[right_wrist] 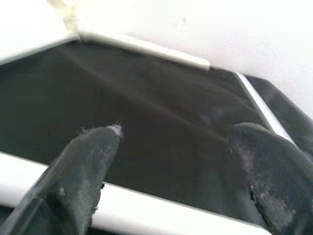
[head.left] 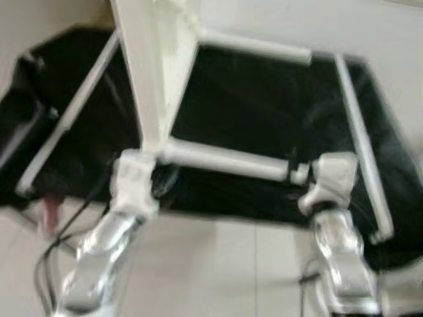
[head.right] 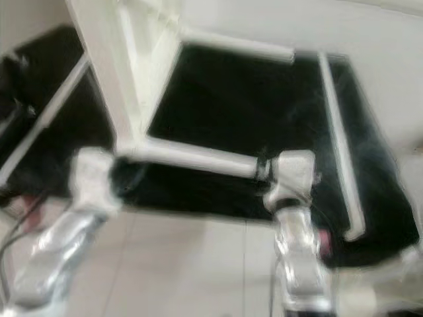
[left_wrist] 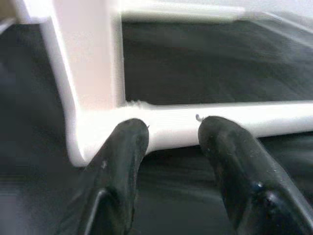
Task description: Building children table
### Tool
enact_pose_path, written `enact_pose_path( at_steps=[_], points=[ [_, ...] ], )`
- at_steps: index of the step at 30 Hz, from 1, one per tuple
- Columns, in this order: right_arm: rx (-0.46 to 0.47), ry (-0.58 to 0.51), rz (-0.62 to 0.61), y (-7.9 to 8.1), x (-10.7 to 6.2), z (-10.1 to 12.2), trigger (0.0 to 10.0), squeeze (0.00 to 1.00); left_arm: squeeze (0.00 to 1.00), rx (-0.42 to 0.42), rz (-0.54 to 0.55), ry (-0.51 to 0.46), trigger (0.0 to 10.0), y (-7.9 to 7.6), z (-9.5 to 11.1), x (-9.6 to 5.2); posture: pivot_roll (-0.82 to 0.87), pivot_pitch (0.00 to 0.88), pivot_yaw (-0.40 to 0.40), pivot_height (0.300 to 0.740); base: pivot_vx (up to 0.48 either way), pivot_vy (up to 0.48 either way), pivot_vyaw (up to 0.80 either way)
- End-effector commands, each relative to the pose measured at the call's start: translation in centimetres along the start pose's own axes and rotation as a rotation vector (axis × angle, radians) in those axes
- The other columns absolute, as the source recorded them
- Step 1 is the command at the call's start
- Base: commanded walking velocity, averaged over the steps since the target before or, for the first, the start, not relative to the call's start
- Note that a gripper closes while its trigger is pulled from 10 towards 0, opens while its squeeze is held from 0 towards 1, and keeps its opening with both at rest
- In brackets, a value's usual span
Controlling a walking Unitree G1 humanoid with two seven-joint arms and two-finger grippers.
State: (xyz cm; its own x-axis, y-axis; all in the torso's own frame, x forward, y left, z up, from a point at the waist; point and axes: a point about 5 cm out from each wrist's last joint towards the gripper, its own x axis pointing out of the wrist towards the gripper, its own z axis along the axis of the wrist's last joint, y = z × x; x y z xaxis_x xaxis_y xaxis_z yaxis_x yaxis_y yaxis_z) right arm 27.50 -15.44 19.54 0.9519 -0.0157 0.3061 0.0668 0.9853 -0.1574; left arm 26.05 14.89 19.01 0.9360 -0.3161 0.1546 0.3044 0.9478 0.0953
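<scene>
Both grippers (left_wrist: 168,134) (right_wrist: 190,147) seemingly astride white frame (head.left: 225,160)

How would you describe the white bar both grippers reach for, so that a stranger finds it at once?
Start at the black mat on the table. A white frame stands on it. The bar is the frame's near one, running between the left gripper and right gripper; the upright leg it joins is thicker.

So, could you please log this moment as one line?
left gripper: open, at white frame corner | right gripper: open, over frame rail | black mat underneath
</scene>
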Motion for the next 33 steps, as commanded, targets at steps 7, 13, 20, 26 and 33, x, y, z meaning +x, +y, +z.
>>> enact_pose_path(
  at_steps=[7,13,20,26,33],
  points=[
    [-0.028,0.042,-0.017,-1.1,-0.6,-1.0,10.0,0.00,0.00,-0.033,-0.050,-0.052,10.0,-1.5,0.8,0.1,-0.01,0.184,-0.034,0.740,0.000,0.000,0.00],
    [-0.042,0.043,-0.012,-1.1,-0.5,-1.0,10.0,0.00,0.00,-0.035,-0.060,-0.049,10.0,-1.7,0.8,0.1,-0.02,0.182,-0.032,0.740,0.000,0.000,0.00],
    [-0.066,0.006,0.009,-1.2,0.1,-0.4,10.0,0.00,0.00,-0.020,-0.109,-0.051,10.0,-2.3,1.1,0.3,-0.01,0.177,-0.029,0.740,0.000,0.000,0.00],
    [-0.191,-0.093,0.095,-1.0,1.2,1.2,10.0,0.00,0.00,-0.031,-0.125,-0.034,10.0,-2.2,1.2,0.4,-0.01,0.176,-0.025,0.740,0.000,0.000,0.00],
    [-0.439,-0.321,0.121,-0.3,3.6,5.4,10.0,0.41,0.00,-0.062,-0.273,-0.021,10.0,-3.3,1.3,-0.3,-0.02,0.178,-0.025,0.740,0.000,0.000,0.00]
  ],
)
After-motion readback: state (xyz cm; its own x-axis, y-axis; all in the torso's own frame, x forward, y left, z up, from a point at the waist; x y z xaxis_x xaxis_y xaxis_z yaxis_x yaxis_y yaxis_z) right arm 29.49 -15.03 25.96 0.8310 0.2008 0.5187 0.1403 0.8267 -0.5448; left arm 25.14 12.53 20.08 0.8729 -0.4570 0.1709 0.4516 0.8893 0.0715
